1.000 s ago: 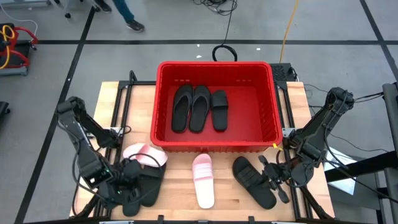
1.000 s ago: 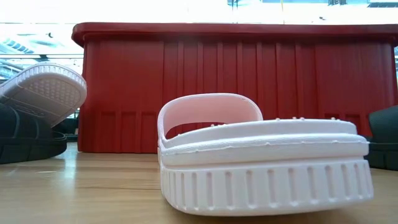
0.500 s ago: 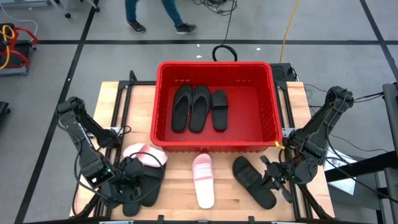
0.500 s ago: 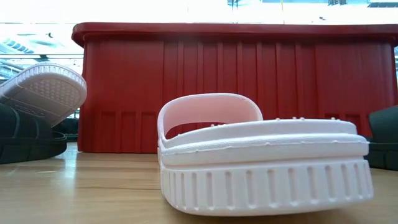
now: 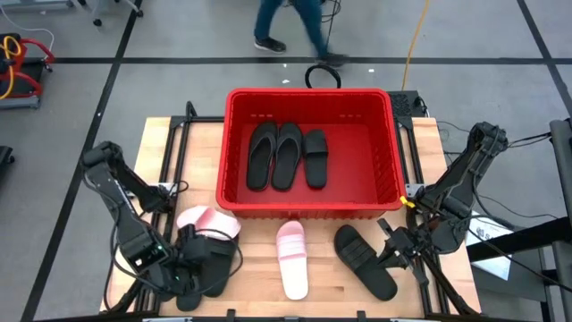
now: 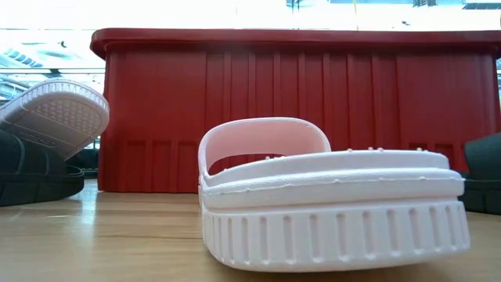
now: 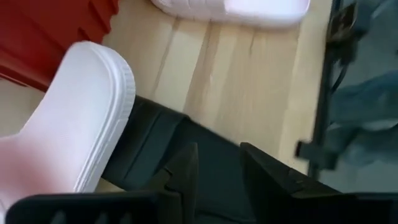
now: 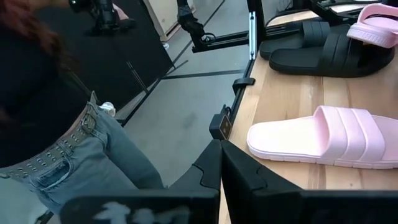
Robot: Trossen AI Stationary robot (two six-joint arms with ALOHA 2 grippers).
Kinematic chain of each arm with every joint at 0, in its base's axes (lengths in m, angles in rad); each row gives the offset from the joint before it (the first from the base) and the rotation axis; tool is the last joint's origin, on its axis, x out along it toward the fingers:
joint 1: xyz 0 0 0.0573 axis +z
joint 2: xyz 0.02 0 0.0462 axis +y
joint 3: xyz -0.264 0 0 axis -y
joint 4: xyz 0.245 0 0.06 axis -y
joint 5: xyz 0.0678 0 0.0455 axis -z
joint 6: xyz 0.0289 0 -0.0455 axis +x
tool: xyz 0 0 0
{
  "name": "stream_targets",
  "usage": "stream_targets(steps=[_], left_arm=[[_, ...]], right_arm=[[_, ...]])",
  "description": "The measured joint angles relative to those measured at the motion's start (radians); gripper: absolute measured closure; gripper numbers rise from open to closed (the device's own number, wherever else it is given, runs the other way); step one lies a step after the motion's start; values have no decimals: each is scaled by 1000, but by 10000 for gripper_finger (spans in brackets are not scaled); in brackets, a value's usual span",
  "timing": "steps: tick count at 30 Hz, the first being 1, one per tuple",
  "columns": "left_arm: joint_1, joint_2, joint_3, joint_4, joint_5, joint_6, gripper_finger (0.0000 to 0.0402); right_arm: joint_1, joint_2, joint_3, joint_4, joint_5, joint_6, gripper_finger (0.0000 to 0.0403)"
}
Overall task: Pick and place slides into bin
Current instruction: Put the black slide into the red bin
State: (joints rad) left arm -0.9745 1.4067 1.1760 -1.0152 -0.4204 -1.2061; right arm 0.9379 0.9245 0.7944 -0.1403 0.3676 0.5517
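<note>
High view: we see big red plastic crate holding three black slides abreast; left gripper fingers apart over black slide, right gripper pinched together.

My worktop is pale, matt wooden planking with visible grain. The bright red rectangular plastic bin has smooth, ribbed, faintly glossy walls. The pink foam-like slide looks matt, its sole edge ridged; the black slides are matt.

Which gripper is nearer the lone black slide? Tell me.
Right. The right gripper sits just beside the lone black slide; the left gripper is across the table by the pile.
</note>
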Motion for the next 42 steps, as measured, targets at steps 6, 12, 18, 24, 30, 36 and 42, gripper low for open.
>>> stream_targets(steps=[6,12,18,24,30,36,42], left_arm=[[-3,71,-1,-7,97,53,284],[-41,110,-1,-44,211,7,284],[-101,119,-1,-110,214,-68,284],[-164,123,-1,-132,214,-126,284],[-193,186,-1,-148,218,-156,284],[-193,240,-1,-148,237,-182,284],[-193,242,-1,-158,238,-190,284]], right_arm=[[0,0,0,-2,1,-14,403],[0,0,0,-2,2,-28,403],[0,0,0,-1,2,-41,403],[0,0,0,-1,2,-42,403],[0,0,0,-2,2,-43,403],[0,0,0,-1,-2,-41,403],[0,0,0,0,-2,-41,403]])
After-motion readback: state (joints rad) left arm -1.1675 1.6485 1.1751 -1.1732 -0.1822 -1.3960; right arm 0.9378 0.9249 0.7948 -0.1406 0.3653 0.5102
